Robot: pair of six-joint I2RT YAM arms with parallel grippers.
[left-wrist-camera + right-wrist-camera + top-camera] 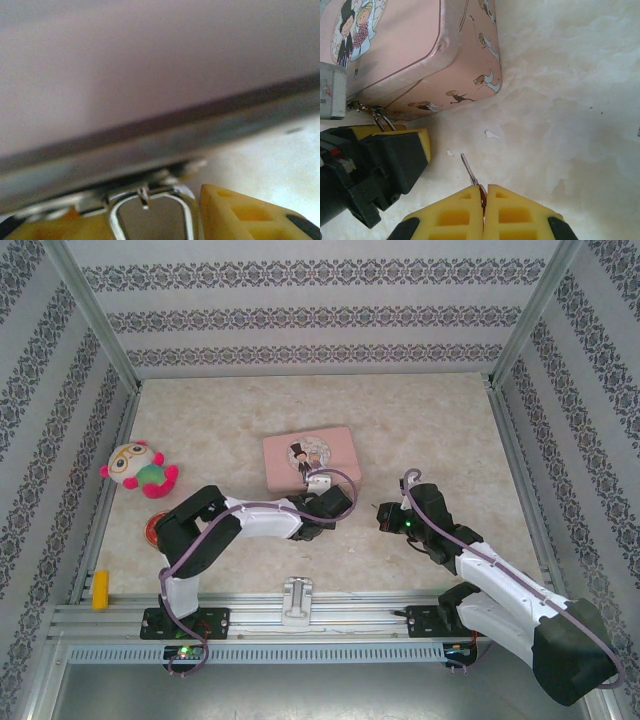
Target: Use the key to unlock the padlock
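Pink tin mid-bench, padlock at its near side between the closing left jaws, right jaws pressed together on the key just right, tip apart from padlock.

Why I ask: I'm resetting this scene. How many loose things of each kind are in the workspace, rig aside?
pink tin: 1
plush toy: 1
padlock: 1
key: 1
yellow block: 1
red object, partly hidden: 1
Total: 6
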